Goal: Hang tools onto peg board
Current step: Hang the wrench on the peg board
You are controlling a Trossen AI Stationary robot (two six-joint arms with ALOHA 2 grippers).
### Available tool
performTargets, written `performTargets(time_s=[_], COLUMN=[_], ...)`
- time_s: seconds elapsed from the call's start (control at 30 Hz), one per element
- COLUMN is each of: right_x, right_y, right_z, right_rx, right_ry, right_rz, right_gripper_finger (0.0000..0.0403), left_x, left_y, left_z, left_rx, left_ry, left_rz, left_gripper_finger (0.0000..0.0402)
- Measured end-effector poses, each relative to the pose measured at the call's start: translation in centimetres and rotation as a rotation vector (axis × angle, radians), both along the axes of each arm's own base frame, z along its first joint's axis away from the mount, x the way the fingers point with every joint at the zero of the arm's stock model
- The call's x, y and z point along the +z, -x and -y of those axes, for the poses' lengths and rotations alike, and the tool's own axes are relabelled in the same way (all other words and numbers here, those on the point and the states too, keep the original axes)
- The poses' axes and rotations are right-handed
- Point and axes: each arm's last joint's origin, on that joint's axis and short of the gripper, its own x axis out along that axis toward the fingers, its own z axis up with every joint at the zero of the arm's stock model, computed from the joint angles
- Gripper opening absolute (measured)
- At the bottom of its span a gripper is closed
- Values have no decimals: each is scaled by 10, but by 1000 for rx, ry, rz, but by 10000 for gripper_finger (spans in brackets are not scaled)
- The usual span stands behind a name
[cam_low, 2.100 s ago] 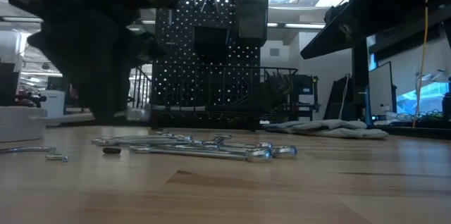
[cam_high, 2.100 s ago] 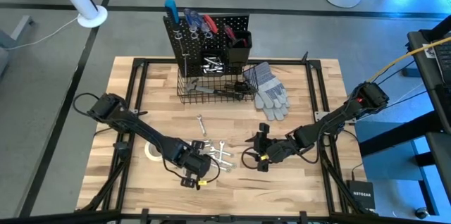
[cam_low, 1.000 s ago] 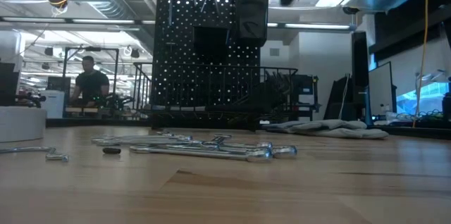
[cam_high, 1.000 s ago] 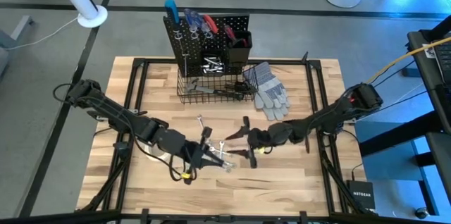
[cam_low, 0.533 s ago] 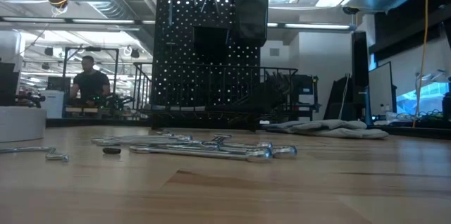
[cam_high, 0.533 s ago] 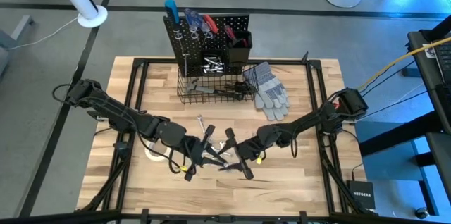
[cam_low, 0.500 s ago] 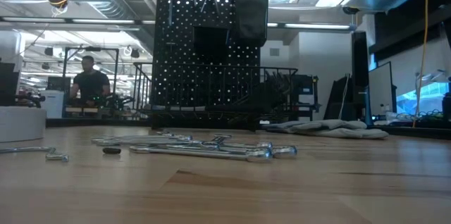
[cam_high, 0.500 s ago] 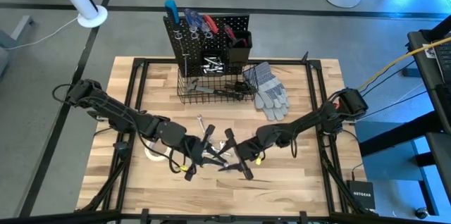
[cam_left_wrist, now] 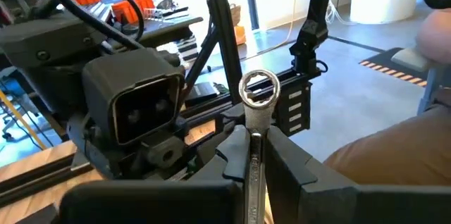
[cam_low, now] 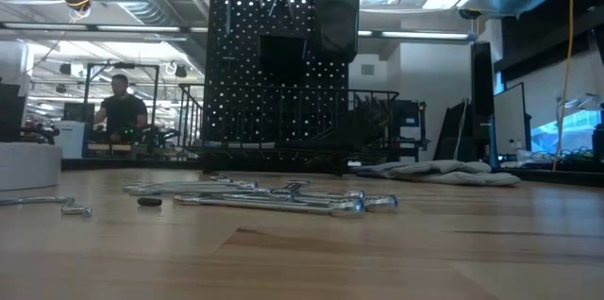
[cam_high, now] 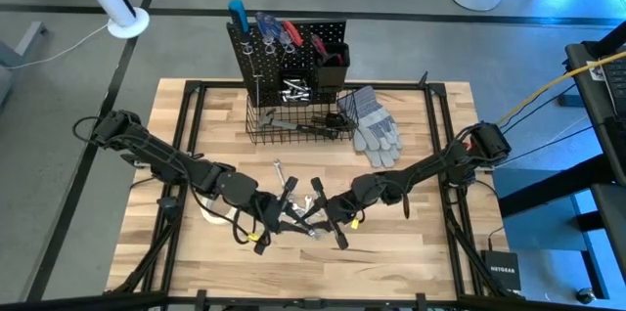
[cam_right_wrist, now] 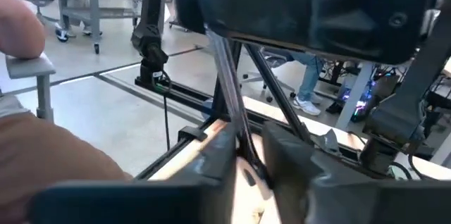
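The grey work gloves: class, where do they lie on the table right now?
In the high view the grey work gloves lie at the table's far right part, just right of the wire basket at the peg board base.

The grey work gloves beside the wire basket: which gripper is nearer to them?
Right. The right gripper is in front of the grey work gloves, slightly nearer than the left gripper beside it, where both meet at a wrench.

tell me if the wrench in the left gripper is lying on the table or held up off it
Held up. The left gripper is shut on the wrench, its ring end poking up past the fingers, while the right gripper closes around its shaft.
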Motion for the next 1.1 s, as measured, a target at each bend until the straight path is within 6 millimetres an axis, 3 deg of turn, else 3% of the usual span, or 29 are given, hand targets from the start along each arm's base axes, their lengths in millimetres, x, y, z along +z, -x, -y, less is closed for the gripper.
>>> performTargets(time_s=[0.13, 0.33, 0.57, 0.73, 0.9, 1.1], right_x=[-3, -6, 3, 10, 12, 12], right_y=[0, -2, -12, -14, -13, -11], right_z=[0, 3, 3, 4, 2, 0], right_rx=[-26, -131, -238, -349, -438, -488], right_ry=[14, 32, 124, 162, 182, 180], right_rz=[-25, -83, -254, -323, -337, -337], right_gripper_finger=[17, 29, 15, 20, 16, 19], left_x=[-1, 4, 11, 5, -10, -36], left_y=[1, 19, 58, 71, 75, 84], left_z=[-1, -11, -26, -22, -6, 8], left_rx=[12, 56, 136, 290, 417, 584], left_ry=[11, 32, 134, 120, 52, 36], left_rz=[-22, -158, -405, -479, -426, -225], left_gripper_finger=[17, 17, 16, 16, 16, 17])
